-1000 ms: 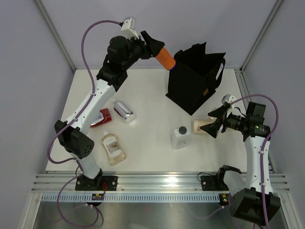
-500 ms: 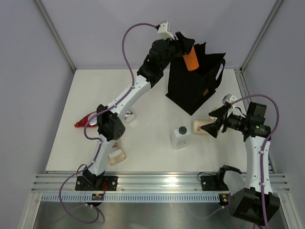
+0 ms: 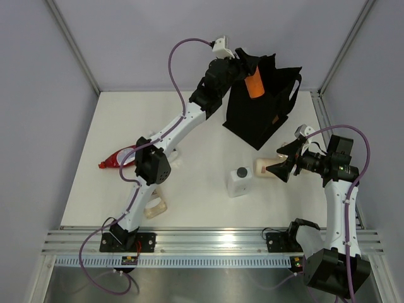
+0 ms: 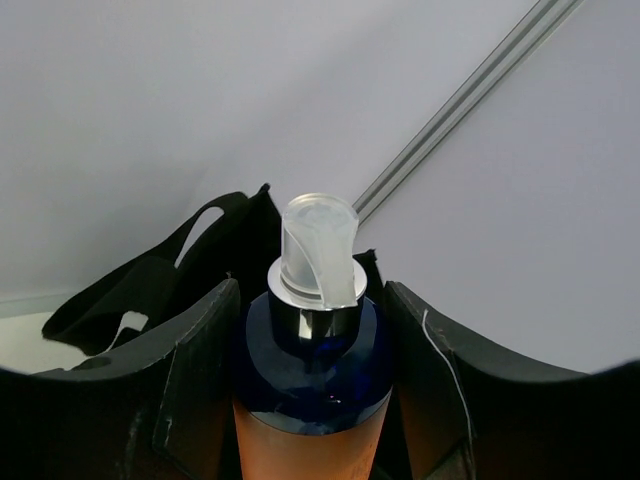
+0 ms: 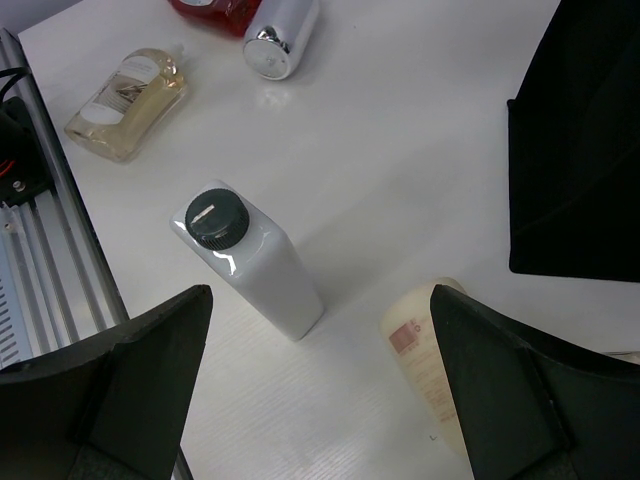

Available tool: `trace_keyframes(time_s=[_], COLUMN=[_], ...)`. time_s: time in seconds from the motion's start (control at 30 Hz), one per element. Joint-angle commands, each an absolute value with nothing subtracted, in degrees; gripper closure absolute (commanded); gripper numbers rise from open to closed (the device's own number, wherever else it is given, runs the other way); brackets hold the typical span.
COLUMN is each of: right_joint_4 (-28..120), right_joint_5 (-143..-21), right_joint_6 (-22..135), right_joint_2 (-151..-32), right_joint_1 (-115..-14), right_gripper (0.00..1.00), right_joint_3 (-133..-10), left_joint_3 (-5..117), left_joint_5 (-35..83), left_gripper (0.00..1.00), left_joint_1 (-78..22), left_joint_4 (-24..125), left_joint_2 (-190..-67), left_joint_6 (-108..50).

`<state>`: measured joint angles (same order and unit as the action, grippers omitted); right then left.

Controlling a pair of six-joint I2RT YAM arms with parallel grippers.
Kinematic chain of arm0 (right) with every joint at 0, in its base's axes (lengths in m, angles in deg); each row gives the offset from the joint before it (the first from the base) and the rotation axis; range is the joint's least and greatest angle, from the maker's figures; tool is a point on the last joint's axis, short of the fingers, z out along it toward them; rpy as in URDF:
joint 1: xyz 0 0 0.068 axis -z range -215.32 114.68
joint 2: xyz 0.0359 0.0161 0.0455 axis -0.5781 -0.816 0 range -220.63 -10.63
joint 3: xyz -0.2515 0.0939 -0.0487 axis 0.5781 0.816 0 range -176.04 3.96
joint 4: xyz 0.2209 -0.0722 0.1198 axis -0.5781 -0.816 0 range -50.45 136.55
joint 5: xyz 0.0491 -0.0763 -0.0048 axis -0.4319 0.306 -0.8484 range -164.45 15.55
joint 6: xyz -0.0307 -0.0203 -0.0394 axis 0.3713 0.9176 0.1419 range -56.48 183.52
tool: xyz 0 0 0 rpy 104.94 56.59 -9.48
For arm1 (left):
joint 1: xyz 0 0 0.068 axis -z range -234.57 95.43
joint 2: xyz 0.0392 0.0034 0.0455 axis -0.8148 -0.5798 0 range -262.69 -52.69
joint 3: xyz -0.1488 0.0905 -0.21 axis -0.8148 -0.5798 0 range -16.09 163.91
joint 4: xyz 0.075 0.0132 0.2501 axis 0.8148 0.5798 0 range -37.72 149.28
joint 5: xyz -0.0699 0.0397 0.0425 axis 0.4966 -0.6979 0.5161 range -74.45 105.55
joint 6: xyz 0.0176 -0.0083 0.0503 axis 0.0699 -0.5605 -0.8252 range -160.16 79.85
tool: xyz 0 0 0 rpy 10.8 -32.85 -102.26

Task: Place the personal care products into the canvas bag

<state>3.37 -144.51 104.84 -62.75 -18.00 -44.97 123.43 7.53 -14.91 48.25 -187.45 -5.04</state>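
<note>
My left gripper (image 3: 248, 65) is shut on the small orange bottle (image 3: 255, 83), which has a blue shoulder and a clear cap, and holds it over the open top of the black canvas bag (image 3: 265, 117). In the left wrist view the orange bottle (image 4: 310, 410) sits between my fingers (image 4: 190, 380), with the bag (image 4: 140, 295) behind. My right gripper (image 3: 281, 165) is open and empty, well above the table beside the lying beige bottle (image 3: 264, 167). The white squarish bottle (image 3: 238, 182) stands nearby. The red tube (image 3: 115, 159) and a clear bottle (image 3: 156, 207) lie at the left.
The right wrist view shows the white bottle (image 5: 250, 262), the beige bottle (image 5: 430, 350), the silver cylinder (image 5: 280, 35), the clear bottle (image 5: 125, 92) and the bag's side (image 5: 580, 150). The left arm stretches across the table's left half. An aluminium rail (image 3: 202, 240) runs along the near edge.
The left arm has swung right with the orange bottle, from left of the bag to above its opening. The right arm has not moved.
</note>
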Motion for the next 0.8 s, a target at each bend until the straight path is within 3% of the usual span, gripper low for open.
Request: trace_keyframes(time_s=[0.0,0.53,0.77], right_joint_4=[3.0,3.0,2.6], right_joint_5=[-145.9,-146.0,-146.3], right_joint_6=[106.2,106.2,106.5], right_joint_2=[-62.2,-63.3,-63.2], right_joint_1=[-17.6,-17.5,-17.4], right_gripper=[0.01,0.01,0.0], right_joint_3=[-45.0,-44.7,-44.8], left_joint_3=[128.6,130.9,131.7], left_joint_5=[3.4,-15.6,-15.2], left_gripper=[1.0,1.0,1.0], left_joint_1=[-14.2,-14.9,-15.2], left_joint_4=[35.1,30.8,32.9], left_joint_2=[-182.1,-189.1,-190.7], left_joint_6=[-0.4,19.1,11.1])
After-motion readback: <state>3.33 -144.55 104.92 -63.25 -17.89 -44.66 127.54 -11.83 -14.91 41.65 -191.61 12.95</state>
